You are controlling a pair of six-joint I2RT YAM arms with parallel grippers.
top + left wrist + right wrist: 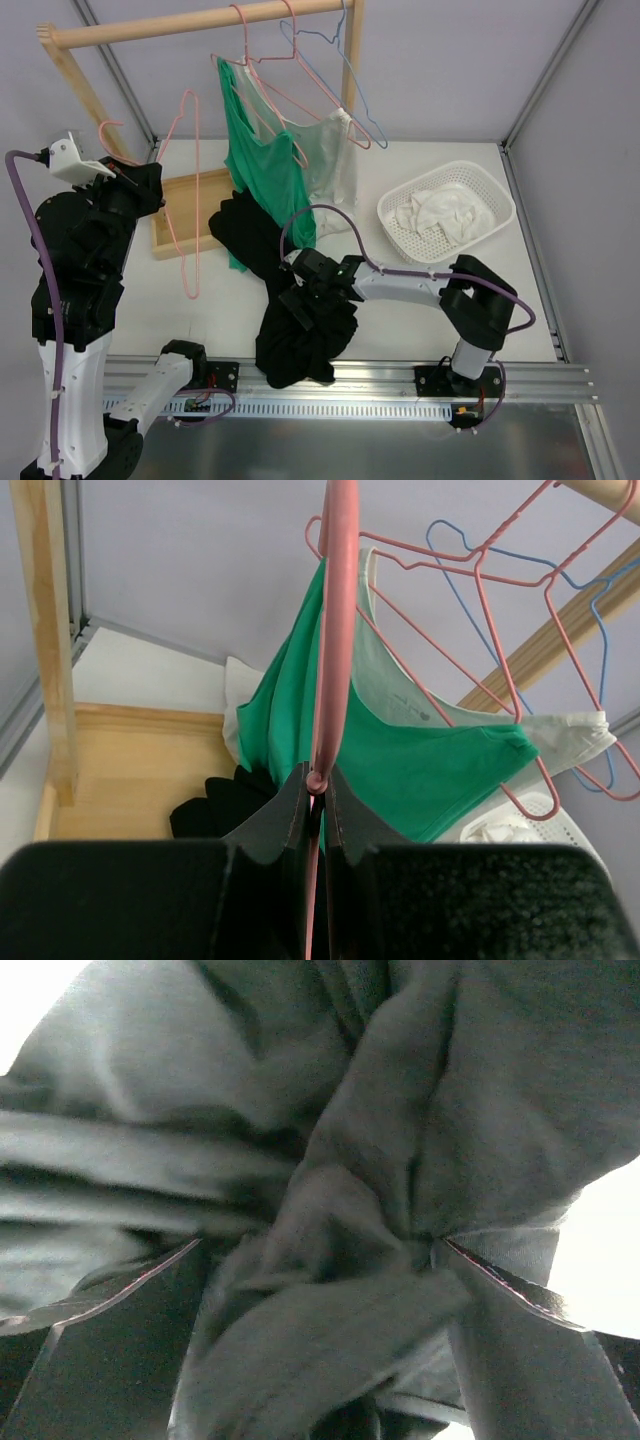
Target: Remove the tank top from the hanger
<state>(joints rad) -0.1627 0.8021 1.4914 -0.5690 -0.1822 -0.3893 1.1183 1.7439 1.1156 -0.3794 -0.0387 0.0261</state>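
Note:
The black tank top (300, 340) lies in a bunched heap on the table, off the hanger, stretching from the rack's base to the near rail. My right gripper (305, 290) is down in the cloth. In the right wrist view its jaws stand wide apart with folds of the black tank top (330, 1160) between them. My left gripper (140, 172) is shut on the wire of a bare pink hanger (196, 230) and holds it up at the left. The left wrist view shows the fingers pinched on the pink hanger (335, 630).
A wooden rack (200, 25) with a wooden base tray (205, 190) stands at the back. A green tank top (265, 170) and a white one (330, 160) hang from it on pink hangers, beside an empty blue hanger (350, 90). A white basket (500, 205) of white cloth sits at the right.

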